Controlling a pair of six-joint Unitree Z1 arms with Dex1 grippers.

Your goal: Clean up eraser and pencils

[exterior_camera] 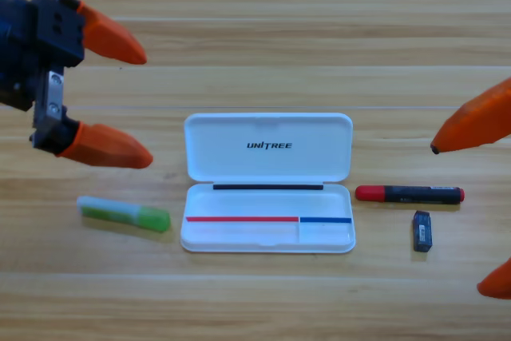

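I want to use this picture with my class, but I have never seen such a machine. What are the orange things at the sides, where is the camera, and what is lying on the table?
The camera looks straight down on a wooden table. The orange shapes are the jaws of two robot arms. The left claw is at the upper left, jaws wide apart and holding nothing. The right claw is cut off by the right edge, also open and empty. In the middle lies an open white case. Left of it lies a green tube. Right of it lie a red-capped black marker and, just below that, a small black eraser.
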